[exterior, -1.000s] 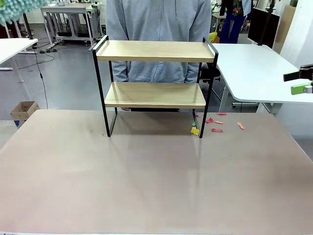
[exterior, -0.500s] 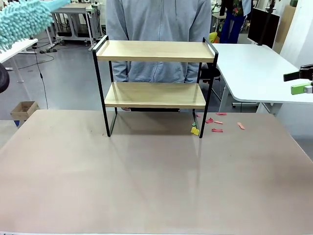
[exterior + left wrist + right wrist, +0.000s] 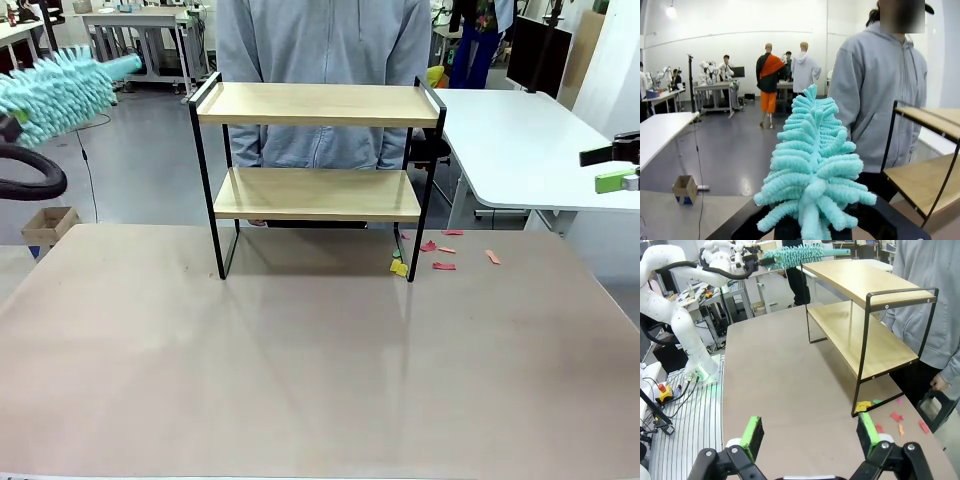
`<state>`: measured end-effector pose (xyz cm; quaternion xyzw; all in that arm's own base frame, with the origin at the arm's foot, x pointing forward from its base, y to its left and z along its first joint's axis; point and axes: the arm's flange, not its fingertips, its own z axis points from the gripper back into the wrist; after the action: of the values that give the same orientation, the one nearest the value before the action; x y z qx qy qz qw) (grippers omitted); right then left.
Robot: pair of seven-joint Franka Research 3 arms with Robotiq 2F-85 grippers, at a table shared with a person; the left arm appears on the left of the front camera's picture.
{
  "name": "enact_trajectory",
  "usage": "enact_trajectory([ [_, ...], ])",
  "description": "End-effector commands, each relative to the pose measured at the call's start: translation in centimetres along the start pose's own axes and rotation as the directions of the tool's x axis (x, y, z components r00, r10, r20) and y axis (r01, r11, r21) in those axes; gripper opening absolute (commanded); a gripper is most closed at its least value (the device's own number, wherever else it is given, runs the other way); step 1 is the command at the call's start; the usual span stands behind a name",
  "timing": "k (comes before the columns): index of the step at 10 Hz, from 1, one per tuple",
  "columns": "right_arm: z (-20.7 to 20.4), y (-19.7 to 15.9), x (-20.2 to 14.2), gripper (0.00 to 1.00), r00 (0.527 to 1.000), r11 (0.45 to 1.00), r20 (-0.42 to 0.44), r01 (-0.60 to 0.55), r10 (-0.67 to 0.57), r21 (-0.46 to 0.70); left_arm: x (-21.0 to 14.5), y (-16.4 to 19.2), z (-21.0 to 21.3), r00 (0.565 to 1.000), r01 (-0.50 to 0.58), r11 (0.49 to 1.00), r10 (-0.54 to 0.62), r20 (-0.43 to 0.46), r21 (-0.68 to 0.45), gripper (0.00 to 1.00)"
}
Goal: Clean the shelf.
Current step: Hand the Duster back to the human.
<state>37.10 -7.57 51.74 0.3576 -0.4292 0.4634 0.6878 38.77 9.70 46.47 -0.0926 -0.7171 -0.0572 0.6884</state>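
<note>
You have one shelf [image 3: 315, 150], two boards, ahead of and between both grippers, against the table [image 3: 300, 360] far edge. One duster [image 3: 55, 90], pinched by your left gripper [image 3: 742, 261]. Right gripper [image 3: 809, 435] spread, empty; bare tabletop beneath it. Paper scraps [image 3: 440, 255] lie near the shelf's foot.

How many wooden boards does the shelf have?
2. The shelf has an upper board at the top of the black frame and a lower board beneath it.
</note>
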Motion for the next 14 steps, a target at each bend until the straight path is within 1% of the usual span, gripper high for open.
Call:
enact_trajectory([
  [1, 0.1, 0.0, 0.3, 1.00, 1.000, 1.000, 0.017, -0.002, 0.002, -0.001, -3.9, -1.3, 2.2, 1.000, 0.015, 0.999, -0.015, -0.017, 0.033, 0.17],
  [3, 0.1, 0.0, 0.3, 1.00, 1.000, 1.000, 0.017, -0.002, 0.002, -0.001, -5.0, -1.4, 2.7, 1.000, -0.002, 0.998, 0.002, -0.009, 0.056, 0.17],
  [4, 0.1, 0.0, 0.3, 1.00, 1.000, 1.000, 0.017, -0.002, 0.002, -0.001, -2.7, 0.1, -0.7, 0.999, -0.009, 1.000, 0.009, -0.047, 0.010, 0.17],
  [14, 0.1, 0.0, 0.3, 1.00, 1.000, 1.000, 0.017, -0.002, 0.002, -0.001, -2.7, 0.1, -0.7, 0.999, -0.009, 1.000, 0.009, -0.047, 0.010, 0.17],
])
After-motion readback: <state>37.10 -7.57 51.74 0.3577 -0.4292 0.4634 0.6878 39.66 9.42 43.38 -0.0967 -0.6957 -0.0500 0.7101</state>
